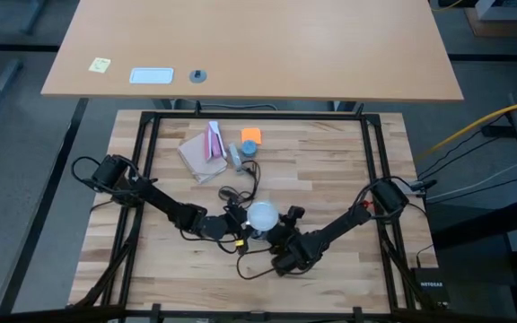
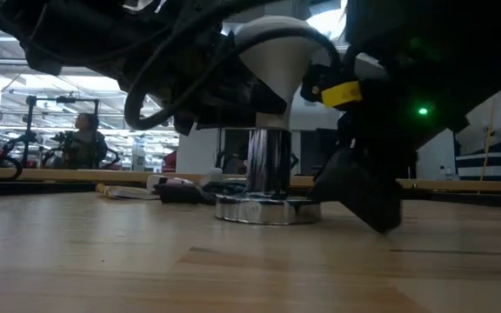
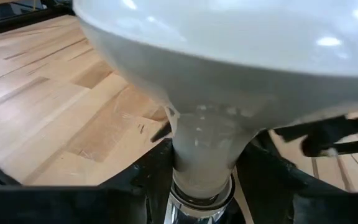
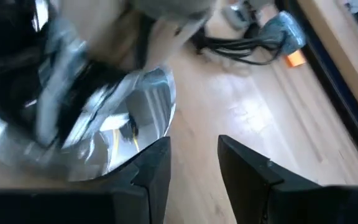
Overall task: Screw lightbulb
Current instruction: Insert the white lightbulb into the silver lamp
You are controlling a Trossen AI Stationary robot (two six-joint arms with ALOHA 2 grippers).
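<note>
Lightbulb (image 1: 261,215) upright, cord (image 1: 251,186) behind (tangled)

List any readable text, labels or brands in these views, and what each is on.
"NETGEAR": probably, tiny, on the black box by the table's lower right corner in the high view.
Yellow note and white label on the far desk: too small to read.
Pink packet: print unreadable.
Nothing else legible.

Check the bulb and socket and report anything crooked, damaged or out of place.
Nothing stands out. The lightbulb stands upright, its screw base down in the socket, which sits flat on the table. The left gripper clasps the bulb's neck; the right gripper is at the socket's rim. No cracks visible.
</note>
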